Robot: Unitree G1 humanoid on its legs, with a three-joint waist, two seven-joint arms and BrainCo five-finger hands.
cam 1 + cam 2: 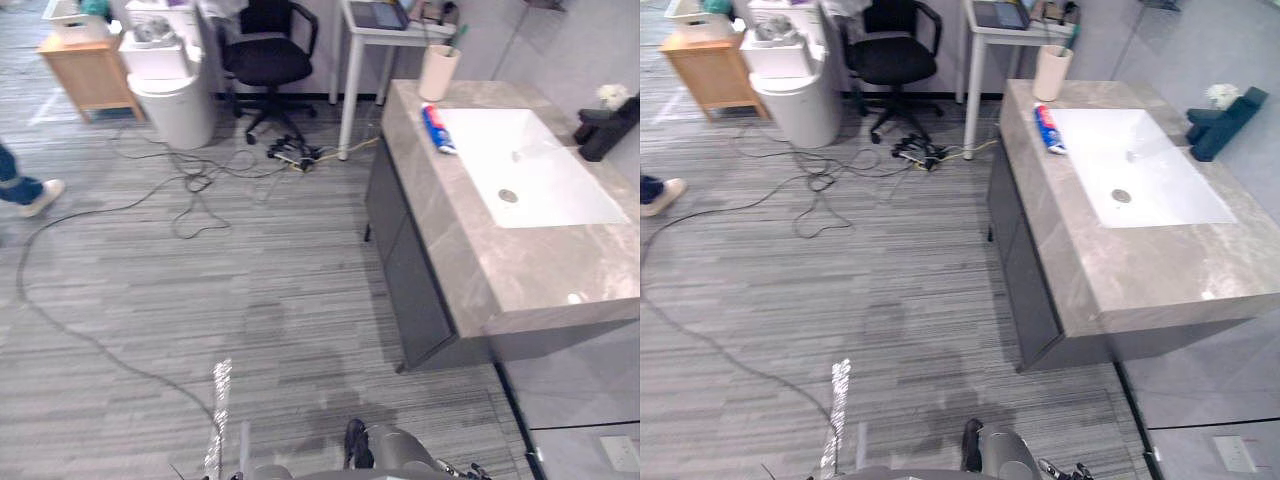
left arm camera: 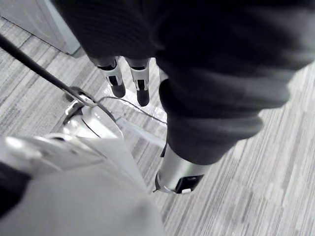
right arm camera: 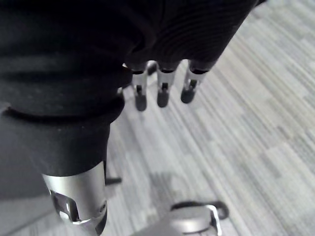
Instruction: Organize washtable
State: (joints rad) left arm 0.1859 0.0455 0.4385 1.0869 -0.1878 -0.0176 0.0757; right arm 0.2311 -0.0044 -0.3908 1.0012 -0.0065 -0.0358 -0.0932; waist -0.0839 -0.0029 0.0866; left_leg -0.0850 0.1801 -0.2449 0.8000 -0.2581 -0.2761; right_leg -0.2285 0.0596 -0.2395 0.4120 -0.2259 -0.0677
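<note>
Approach stage, I judge: left hand (image 2: 141, 84) and right hand (image 3: 163, 89) hang straight-fingered, empty; next, step up to the washtable (image 1: 520, 275) (tube (image 1: 437, 128), cup (image 1: 438, 72) on it).

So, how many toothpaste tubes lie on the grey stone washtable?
1: a red, white and blue toothpaste tube lies left of the white basin, near the beige cup. Others may hide inside it.

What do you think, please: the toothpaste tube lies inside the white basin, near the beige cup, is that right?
Not quite: the left eye view shows the toothpaste tube lying on the grey counter beside the white basin, not inside it; it is near the beige cup.
</note>
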